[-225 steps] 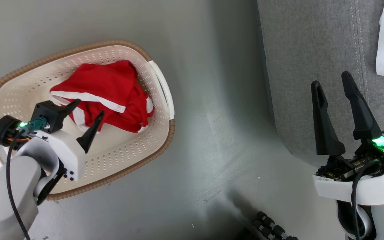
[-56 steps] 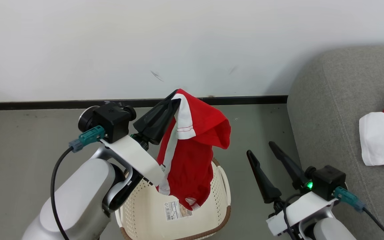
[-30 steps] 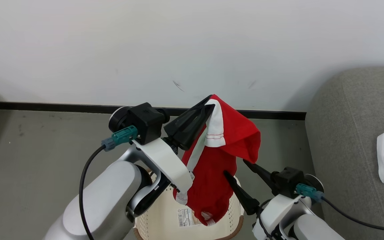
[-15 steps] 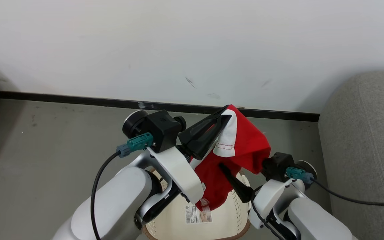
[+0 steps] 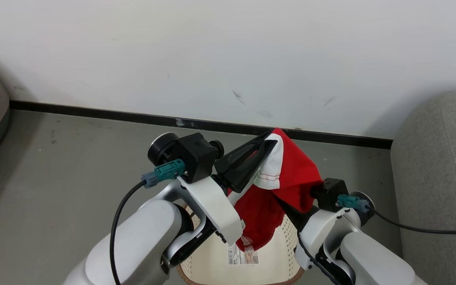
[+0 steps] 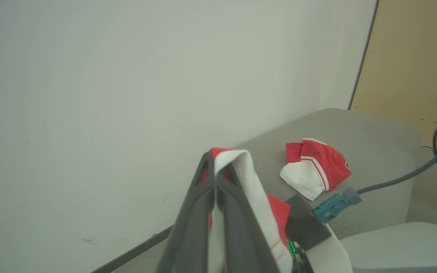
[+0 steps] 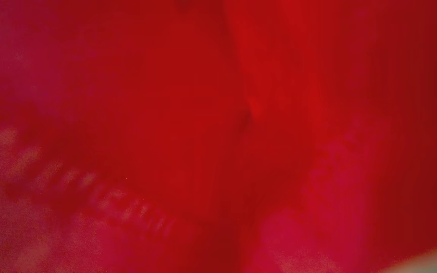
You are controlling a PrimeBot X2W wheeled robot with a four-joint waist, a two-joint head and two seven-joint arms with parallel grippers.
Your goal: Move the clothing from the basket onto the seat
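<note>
We count two red-and-white garments. Held garment (image 5: 297, 176) hangs long axis vertical, hem pointing down at the one basket (image 5: 287, 237), white trim pinched tight in left gripper (image 5: 268, 140). Second garment (image 6: 315, 168) lies on seat (image 6: 370, 144). Right gripper (image 5: 293, 213) is buried in red cloth, jaws unreadable.

We see a bright red garment (image 5: 291, 174) with white trim hanging crumpled in the air, its white band pinched in the closed left gripper (image 5: 269, 139). Its lower end dangles over the cream perforated basket (image 5: 275, 257), whose paper label (image 5: 244, 256) shows inside. On the light grey seat (image 6: 355, 125) lies 1 bunched red-and-white piece (image 6: 315, 167).
</note>
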